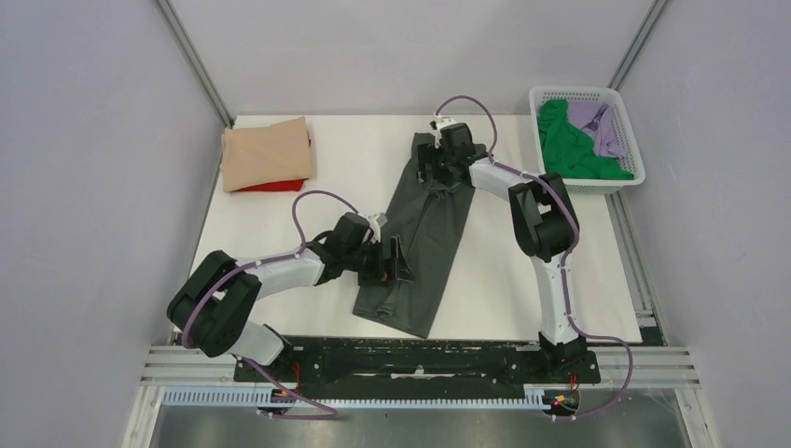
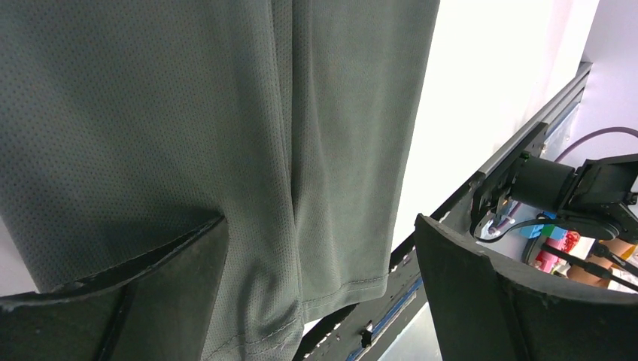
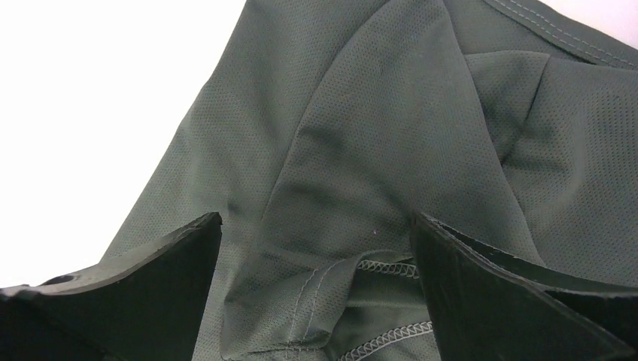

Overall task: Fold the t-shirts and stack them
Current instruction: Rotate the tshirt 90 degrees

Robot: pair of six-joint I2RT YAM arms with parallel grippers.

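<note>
The dark grey t-shirt (image 1: 424, 224) lies on the white table as a long narrow strip, folded lengthwise, running from the back centre to the front edge. My left gripper (image 1: 390, 261) hovers over its lower left edge, jaws wide apart. In the left wrist view the shirt (image 2: 188, 113) and its hem lie under the open gripper (image 2: 320, 226). My right gripper (image 1: 437, 173) is over the shirt's top end. In the right wrist view it (image 3: 316, 222) is open above a folded sleeve hem (image 3: 338, 301) of the shirt (image 3: 391, 135). Neither gripper pinches cloth.
A folded tan t-shirt (image 1: 266, 154) rests on a red one (image 1: 272, 186) at the back left. The white lattice basket (image 1: 617, 181) at the back right holds the green (image 1: 571, 149) and lilac (image 1: 597, 121) shirts. The metal rail (image 1: 420, 359) runs along the front edge.
</note>
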